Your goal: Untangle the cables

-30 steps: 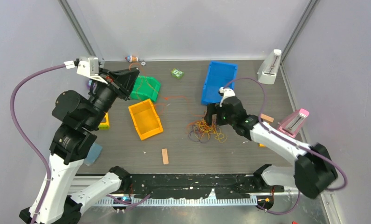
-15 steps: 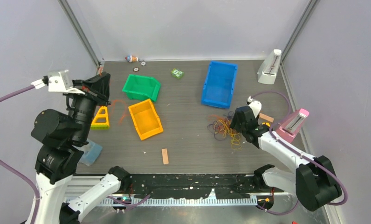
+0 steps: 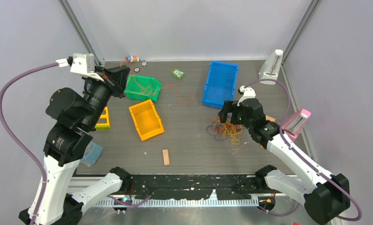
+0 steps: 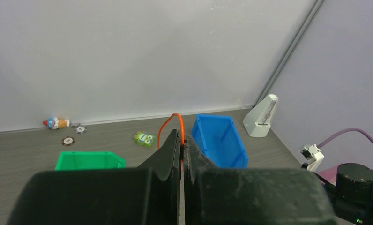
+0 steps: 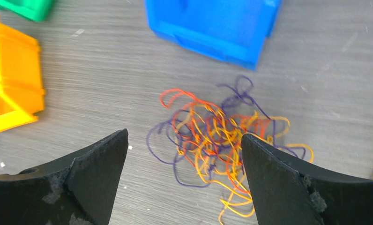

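Left arm: your left gripper is raised off the table, at the far left, near the green bin. Jaws pressed together, pinching one orange strand. In the left wrist view the strand arches up as a small loop just past the fingertips. From above, a faint orange line runs from that gripper across the table toward the blue bin; you cannot tell whether it reaches the main heap.

Right arm: your right gripper hangs over the tangle of cables, jaws spread wide, nothing clamped. The wrist view puts the heap between the two fingers and below them. It is not in contact with the wires.

Tangle: lies on the dark wood-grain table, right of centre, on the near side of the blue bin and apart from it. Orange, red, yellow and dark purple strands, looped through one another. Yellow loops trail toward the near edge. A purple loop sticks out on the side of the orange bin.

Also around: the orange bin sits left of centre, turned at an angle, near the green one. A small wooden block lies toward the near edge. A white metronome stands in the far right corner, a pink one by the right edge
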`<state>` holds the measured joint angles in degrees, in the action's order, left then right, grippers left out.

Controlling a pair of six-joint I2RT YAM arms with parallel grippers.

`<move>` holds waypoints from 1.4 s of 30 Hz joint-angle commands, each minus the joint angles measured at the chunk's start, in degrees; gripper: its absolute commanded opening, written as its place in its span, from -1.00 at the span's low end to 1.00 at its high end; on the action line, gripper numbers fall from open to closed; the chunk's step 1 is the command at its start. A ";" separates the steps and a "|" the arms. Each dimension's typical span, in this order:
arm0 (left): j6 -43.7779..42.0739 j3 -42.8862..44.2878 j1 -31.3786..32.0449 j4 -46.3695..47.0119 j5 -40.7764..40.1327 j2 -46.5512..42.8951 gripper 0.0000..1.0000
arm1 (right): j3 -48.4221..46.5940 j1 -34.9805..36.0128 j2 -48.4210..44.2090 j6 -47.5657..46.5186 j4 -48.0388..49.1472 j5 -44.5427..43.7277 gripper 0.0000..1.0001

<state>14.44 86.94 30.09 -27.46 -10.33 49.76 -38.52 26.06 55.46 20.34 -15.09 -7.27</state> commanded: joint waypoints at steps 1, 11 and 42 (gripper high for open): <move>2.50 2.38 -0.21 1.87 5.55 1.03 -1.00 | -6.07 1.64 -1.24 -5.82 1.63 4.32 0.91; 9.07 4.77 -0.20 10.40 20.96 14.04 -1.00 | -9.56 1.75 -1.06 -7.02 11.96 11.68 0.91; 21.02 53.58 4.83 25.77 28.74 70.32 -1.00 | -3.04 -0.03 -6.55 -5.88 19.93 -30.65 0.91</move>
<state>35.79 139.46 35.24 -5.13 21.04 118.17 -42.17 26.68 50.24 13.67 1.32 -32.73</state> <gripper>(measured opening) 0.005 0.956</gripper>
